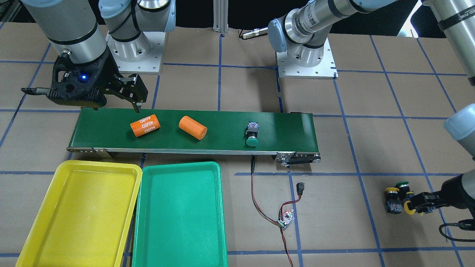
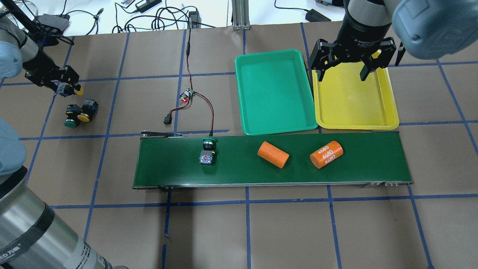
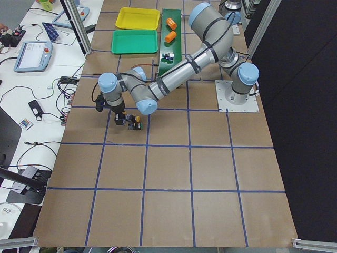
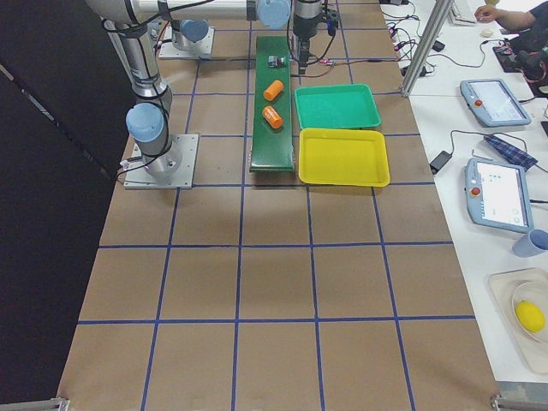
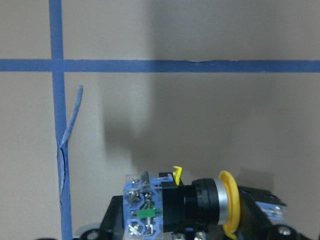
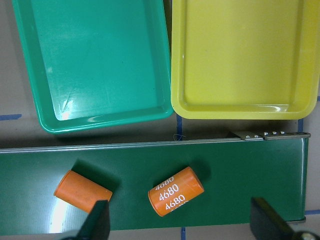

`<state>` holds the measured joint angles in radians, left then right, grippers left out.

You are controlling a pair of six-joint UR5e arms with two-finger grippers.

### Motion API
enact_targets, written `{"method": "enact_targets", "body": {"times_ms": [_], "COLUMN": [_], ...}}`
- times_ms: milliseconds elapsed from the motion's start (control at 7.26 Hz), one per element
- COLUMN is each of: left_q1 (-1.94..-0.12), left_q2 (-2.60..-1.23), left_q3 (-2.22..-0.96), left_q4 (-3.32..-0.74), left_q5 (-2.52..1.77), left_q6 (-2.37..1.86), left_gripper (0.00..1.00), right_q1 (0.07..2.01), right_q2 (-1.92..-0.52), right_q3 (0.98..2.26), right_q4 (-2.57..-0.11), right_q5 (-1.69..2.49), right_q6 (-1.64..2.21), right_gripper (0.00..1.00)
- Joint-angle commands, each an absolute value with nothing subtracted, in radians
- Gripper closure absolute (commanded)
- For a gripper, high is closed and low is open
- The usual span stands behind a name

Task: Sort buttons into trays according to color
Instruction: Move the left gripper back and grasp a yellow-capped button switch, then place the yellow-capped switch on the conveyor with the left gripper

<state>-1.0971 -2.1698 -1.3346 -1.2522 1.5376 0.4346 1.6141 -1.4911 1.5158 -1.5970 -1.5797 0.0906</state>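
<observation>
Fingers of the left gripper (image 1: 417, 203) are clamped on the held yellow button (image 1: 409, 207), just beside a loose yellow button (image 1: 391, 200) and a loose green button (image 1: 402, 184) on the table (image 1: 334, 222). Right gripper (image 1: 79, 99) fingers are spread wide at one end of the conveyor belt (image 1: 222, 126).

Overhead: the belt green button (image 2: 207, 151) lies on the belt, cap toward the green tray (image 2: 274, 93). The yellow tray (image 2: 354, 101) sits beside it. A plain orange cylinder (image 2: 273, 154) and an orange cylinder marked 4680 (image 2: 326, 154) lie apart on the belt.

Left wrist: the held yellow button lies sideways between the fingers.

Right wrist: fingertips (image 6: 97, 222) are well apart over the belt, nothing between them.
</observation>
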Motion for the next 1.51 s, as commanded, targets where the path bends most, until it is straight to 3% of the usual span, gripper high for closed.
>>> {"method": "enact_targets", "body": {"times_ms": [0,275,826,964,1240,1377], "left_q1": [-1.251,-1.459,-1.606,-1.606,-1.606,-1.588], "left_q2": [-1.977,-1.826,-1.689,-1.680,-1.684,-1.675], "left_q3": [-1.444,-1.607,-1.897,-1.935,-1.954,-1.948], "left_q4": [-1.379,-1.378,-1.264,-1.249,-1.232,-1.224], "left_q5": [1.523,1.520,1.523,1.525,1.529,1.520], "left_q6": [0.220,0.007,-0.097,-0.094,-0.097,-0.088], "left_gripper": [0.63,0.63,0.62,0.54,0.08,0.00], "right_q1": [1.614,1.614,1.612,1.612,1.612,1.611], "right_q2": [-1.491,-1.491,-1.491,-1.491,-1.491,-1.491], "right_q3": [1.516,1.516,1.516,1.516,1.516,1.516], "right_q4": [-1.597,-1.597,-1.597,-1.597,-1.597,-1.595], "right_q5": [-1.580,-1.580,-1.580,-1.580,-1.578,-1.580], "right_q6": [0.091,0.089,0.087,0.087,0.086,0.086], "right_gripper": [0.00,0.00,0.00,0.00,0.00,0.00]}}
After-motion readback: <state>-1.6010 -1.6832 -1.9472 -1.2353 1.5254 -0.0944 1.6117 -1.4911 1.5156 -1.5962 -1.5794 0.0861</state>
